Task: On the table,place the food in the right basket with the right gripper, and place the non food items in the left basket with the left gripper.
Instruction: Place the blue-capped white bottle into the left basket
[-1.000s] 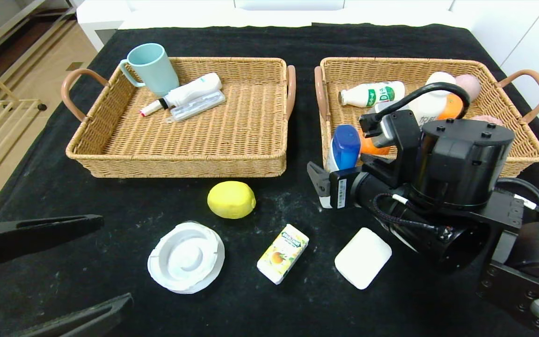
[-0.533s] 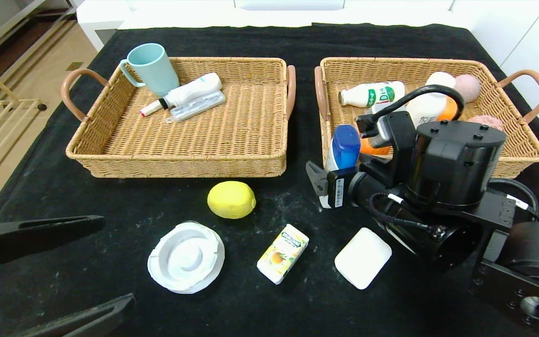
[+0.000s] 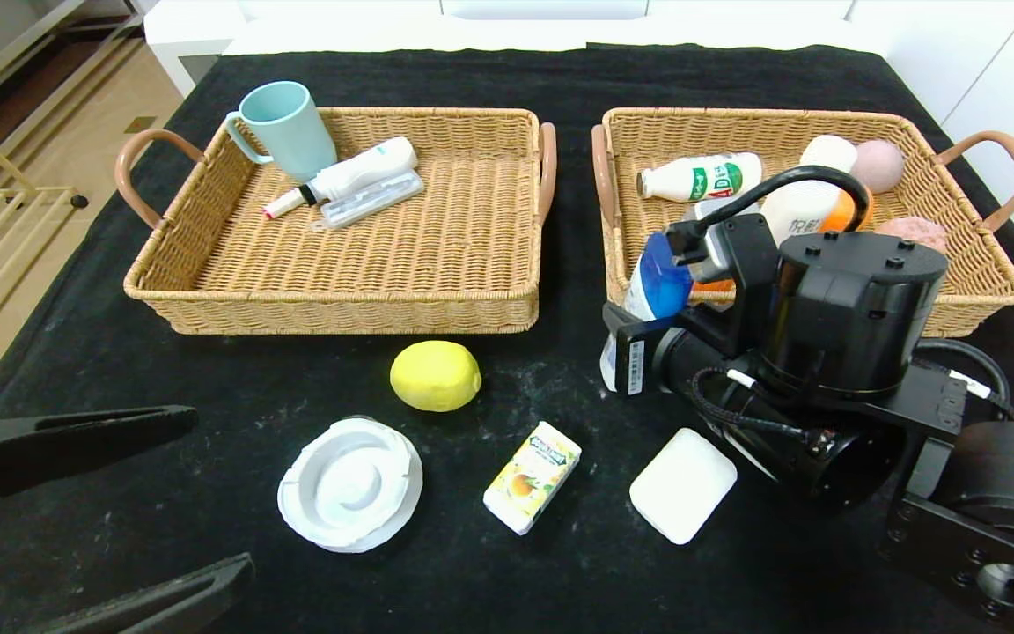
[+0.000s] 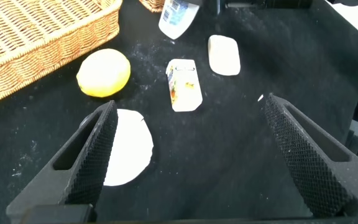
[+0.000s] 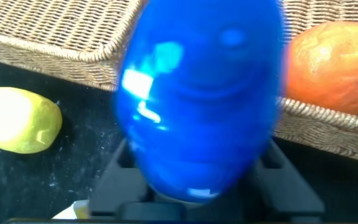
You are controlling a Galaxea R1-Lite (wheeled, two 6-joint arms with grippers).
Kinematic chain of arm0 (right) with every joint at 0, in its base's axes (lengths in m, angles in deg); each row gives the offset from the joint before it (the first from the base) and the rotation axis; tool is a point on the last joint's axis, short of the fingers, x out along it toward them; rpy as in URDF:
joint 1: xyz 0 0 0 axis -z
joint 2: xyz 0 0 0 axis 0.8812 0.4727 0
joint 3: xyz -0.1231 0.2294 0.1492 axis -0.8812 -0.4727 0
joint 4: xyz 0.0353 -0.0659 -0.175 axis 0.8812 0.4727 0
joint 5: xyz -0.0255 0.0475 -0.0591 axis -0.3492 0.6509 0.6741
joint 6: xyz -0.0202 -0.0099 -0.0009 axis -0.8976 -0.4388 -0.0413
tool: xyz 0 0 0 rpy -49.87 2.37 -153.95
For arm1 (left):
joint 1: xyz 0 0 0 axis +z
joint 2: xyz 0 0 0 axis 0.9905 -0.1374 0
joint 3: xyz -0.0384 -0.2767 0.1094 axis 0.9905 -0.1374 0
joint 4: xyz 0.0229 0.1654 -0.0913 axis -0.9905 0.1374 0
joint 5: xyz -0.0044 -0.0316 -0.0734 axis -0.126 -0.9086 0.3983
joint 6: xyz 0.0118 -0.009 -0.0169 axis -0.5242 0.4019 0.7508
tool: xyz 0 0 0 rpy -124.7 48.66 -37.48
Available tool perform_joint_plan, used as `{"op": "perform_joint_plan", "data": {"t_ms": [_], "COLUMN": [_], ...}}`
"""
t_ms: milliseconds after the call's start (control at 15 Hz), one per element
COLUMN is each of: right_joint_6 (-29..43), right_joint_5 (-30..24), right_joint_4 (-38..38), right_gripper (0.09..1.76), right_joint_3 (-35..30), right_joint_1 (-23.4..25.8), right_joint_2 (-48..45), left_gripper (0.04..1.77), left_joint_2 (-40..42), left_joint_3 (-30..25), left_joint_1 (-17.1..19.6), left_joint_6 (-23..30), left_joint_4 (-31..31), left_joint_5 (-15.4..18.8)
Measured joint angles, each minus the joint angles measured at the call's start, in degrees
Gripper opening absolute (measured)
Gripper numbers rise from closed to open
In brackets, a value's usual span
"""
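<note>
The right hand (image 3: 620, 352), largely masked by its own black wrist housing in the head view, is clamped on a blue-capped bottle (image 3: 655, 280) at the near-left corner of the right basket (image 3: 982, 264), just outside its rim; the bottle now leans toward the basket where a second ago it stood straighter with the fingers spread wide on either side of it. In the right wrist view the blue cap (image 5: 204, 93) fills most of the picture, blurred, with an orange (image 5: 331, 65) inside the basket behind it and a lemon (image 5: 18, 119) on the black desk (image 3: 164, 370) to the left. The arm hides part of the right basket's contents; a small white bottle with a green label (image 3: 699, 178), pale round items and the orange can be made out, the rest cannot be told. The left hand (image 4: 188, 162) hangs with its fingers wide apart and grasping nothing at the near-left edge of the desk, cut off by the frame. Between the hands lie a white round dish (image 3: 350, 483), a small juice box (image 3: 532, 475) and a white soap-like bar (image 3: 682, 484), unmoved. The left basket (image 3: 340, 308) holds a teal mug (image 3: 287, 129), a white tube and a clear case.
</note>
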Motion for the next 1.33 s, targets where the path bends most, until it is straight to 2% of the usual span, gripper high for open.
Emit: {"op": "perform_joint_plan", "data": {"t_ms": [67,867,1133,1333], "right_joint_6": [-0.05,-0.39,-1.4,-1.43], "right_joint_5": [0.02,-0.09,-0.22,-1.35], "right_joint_4": [-0.04,0.38,6.69,11.28], "right_gripper": [0.66,0.66,0.66,0.66], "right_joint_3": [0.0,-0.17,1.54,6.19], "right_joint_1": [0.02,-0.15,-0.44,-0.89], "right_joint_2": [0.0,-0.48,-3.91,-6.38], "left_gripper": [1.72,1.72,1.72,1.72], "left_joint_2": [-0.02,-0.28,-0.41,-0.76], "left_joint_3": [0.0,-0.11,-0.09,-0.13], "left_joint_1": [0.0,0.0,0.0,0.0], "left_joint_6": [0.02,-0.09,-0.02,-0.06], "left_joint_4": [0.02,0.11,0.11,0.41], "left_joint_5": [0.0,0.0,0.0,0.0]}}
